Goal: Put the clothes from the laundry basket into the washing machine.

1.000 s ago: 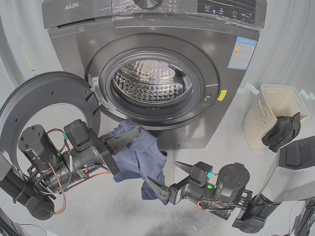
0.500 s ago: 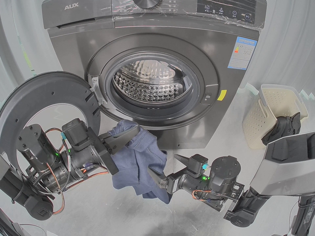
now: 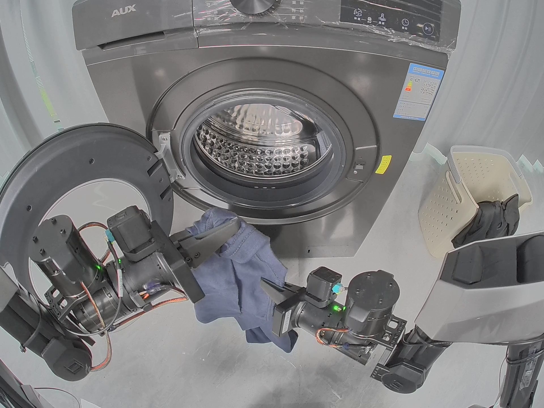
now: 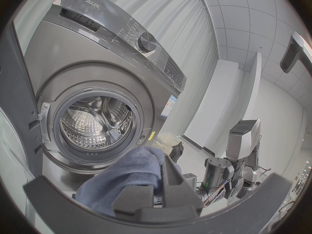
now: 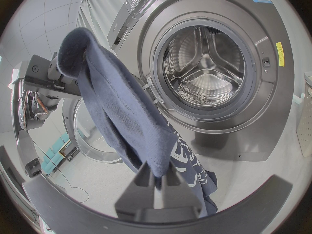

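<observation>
While left pincer point(image 3: 229, 229) and right pincer point(image 3: 272, 290) clamp it, dark blue garment point(image 3: 238, 279) hangs crumpled, white print point(image 5: 185, 158) perhaps lettering.

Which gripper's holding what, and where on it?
Both hold the blue garment: left gripper pinches its bunched top, right gripper a fold of the hanging lower part.

dark garment point(image 3: 492, 221): lower part hidden | blue garment point(image 3: 241, 273): part behind right pincer point(image 3: 267, 285) | washing machine point(image 3: 136, 86): top cut off
</observation>
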{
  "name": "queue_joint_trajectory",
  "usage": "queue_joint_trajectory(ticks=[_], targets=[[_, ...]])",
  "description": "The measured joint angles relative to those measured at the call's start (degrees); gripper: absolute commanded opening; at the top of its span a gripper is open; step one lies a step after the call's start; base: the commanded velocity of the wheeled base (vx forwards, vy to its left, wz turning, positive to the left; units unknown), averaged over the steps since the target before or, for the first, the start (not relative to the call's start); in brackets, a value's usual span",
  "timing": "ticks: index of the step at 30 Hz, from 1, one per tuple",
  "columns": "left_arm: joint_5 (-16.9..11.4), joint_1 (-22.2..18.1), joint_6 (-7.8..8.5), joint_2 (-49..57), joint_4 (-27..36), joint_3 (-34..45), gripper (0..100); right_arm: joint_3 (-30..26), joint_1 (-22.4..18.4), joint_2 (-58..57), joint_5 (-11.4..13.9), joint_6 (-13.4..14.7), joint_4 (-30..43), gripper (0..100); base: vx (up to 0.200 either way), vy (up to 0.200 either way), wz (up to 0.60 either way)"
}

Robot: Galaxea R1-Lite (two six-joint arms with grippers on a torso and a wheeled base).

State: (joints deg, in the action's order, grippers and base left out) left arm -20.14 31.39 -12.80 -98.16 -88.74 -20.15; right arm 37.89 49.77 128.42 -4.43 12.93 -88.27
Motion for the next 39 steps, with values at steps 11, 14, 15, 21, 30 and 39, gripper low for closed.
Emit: queue_joint_trajectory(ticks=[11,14,15,21,30,39], targets=[[0.1,-1.5,-0.04,-0.1,0.0,0.5,0,-5.9,-1.0,-9.3,-0.6,-0.4,0.1,0,0.0,0.0,0.0],[0.1,-2.0,-0.02,0.0,0.0,0.6,0,-7.2,-2.6,-13.2,-0.9,-0.6,0.1,0,0.0,0.0,0.0],[0.1,-2.0,-0.02,0.0,0.0,0.7,0,-7.4,-2.9,-13.7,-0.9,-0.6,0.1,0,0.0,0.0,0.0],[0.8,-2.0,-0.09,0.7,0.1,1.1,0,-9.0,-5.9,-20.5,-1.4,-0.7,0.0,0,0.0,0.0,0.0],[1.0,-1.7,0.13,1.5,0.1,1.4,0,-9.8,-8.3,-26.8,-1.9,-1.2,0.2,0,0.0,0.0,0.0],[2.9,-1.2,0.05,4.9,0.1,-0.4,0,-6.2,-8.2,-30.6,-1.7,-1.4,0.1,0,0.0,0.0,0.0]])
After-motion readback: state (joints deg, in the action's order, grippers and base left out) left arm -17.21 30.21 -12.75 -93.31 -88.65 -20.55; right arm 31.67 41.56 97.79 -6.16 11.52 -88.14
